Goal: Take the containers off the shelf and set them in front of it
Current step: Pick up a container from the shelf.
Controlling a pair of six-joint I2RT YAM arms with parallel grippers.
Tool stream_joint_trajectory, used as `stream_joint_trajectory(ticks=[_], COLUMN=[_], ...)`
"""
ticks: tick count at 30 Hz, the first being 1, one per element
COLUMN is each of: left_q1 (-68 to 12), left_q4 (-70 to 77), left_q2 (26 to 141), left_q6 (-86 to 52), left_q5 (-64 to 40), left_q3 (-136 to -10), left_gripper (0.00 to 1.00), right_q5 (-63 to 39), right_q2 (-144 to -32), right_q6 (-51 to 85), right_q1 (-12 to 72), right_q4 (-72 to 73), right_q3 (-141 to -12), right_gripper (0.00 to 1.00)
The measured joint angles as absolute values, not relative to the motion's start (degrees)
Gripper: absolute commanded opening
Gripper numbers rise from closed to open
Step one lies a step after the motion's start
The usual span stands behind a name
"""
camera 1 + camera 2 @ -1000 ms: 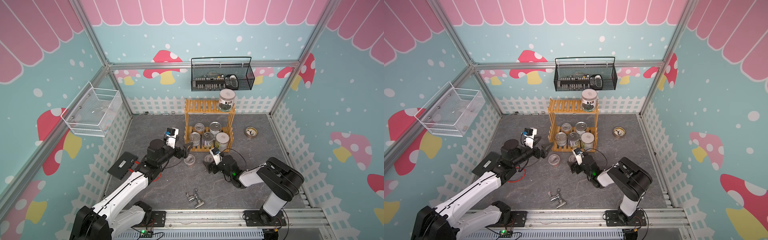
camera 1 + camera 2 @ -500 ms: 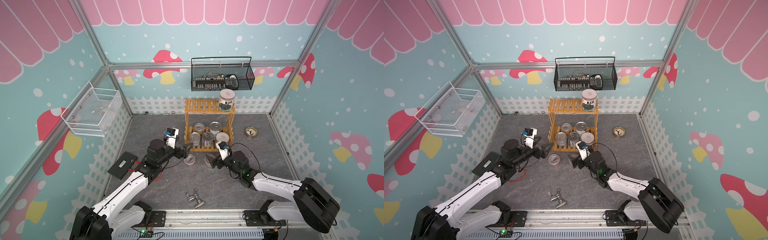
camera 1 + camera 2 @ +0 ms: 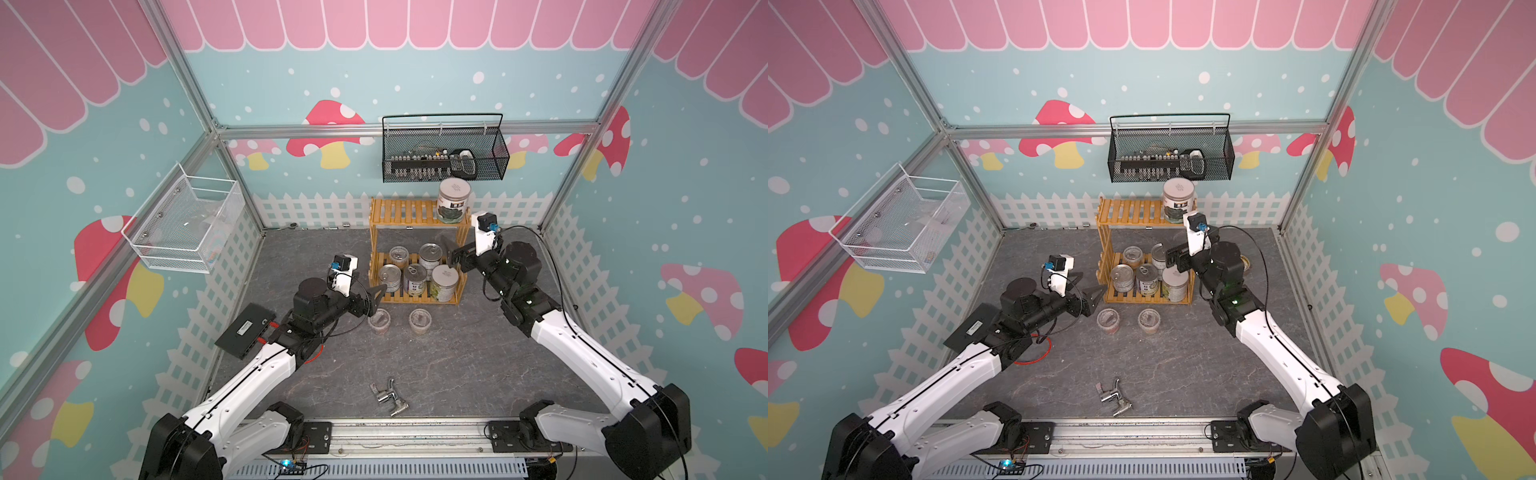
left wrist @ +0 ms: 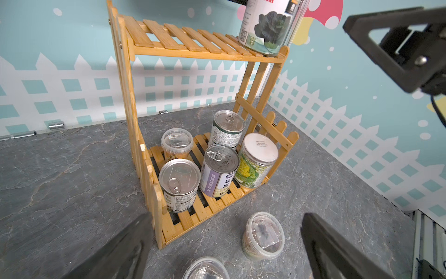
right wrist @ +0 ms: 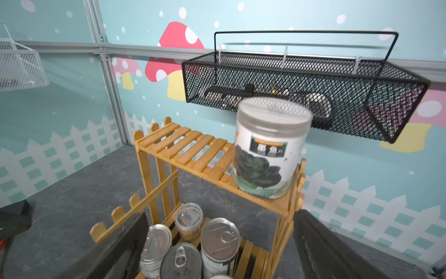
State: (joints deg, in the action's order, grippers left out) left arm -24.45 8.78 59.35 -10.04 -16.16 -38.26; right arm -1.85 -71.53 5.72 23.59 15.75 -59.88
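Room: we see open floor (image 3: 436, 365) in front of the shelf (image 3: 401, 212), past two tubs (image 3: 380, 321) standing there.
Containers: all upright; tall jar (image 3: 453, 201) at the shelf's top right edge; tins (image 4: 179, 180), third tub (image 4: 177, 143) and second jar (image 4: 258, 159) on the lower tier.
Left gripper (image 3: 375, 298): jaws wide apart, empty, near the shelf's front-left corner.
Right gripper (image 3: 454, 257): jaws wide apart, empty, beside the shelf's right rail.

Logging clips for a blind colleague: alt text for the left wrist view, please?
A two-tier wooden shelf holds three tins, a clear tub and a white-lidded jar on its lower tier and a second jar on top. Two more clear tubs stand on the grey table before it, near the open left gripper.
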Motion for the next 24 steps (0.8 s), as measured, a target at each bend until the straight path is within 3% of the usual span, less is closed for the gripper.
stream_joint_trajectory(ticks=[12, 24], left_q1=[-23.00, -20.75], left_q4=[8.80, 8.88], left_q2=[59.09, 59.24], left_q6=[-10.07, -10.28], left_q5=[-17.21, -19.35], left_q3=[-41.21, -41.67], left_gripper=[0.99, 0.99], right_q5=[-6.96, -6.94], right_q2=[-88.36, -97.41], right_q6=[3.46, 3.46], right_q1=[18.33, 17.12], right_q4=[7.55, 3.60], right_q3=[-80.18, -91.48], right_gripper=[0.99, 0.99])
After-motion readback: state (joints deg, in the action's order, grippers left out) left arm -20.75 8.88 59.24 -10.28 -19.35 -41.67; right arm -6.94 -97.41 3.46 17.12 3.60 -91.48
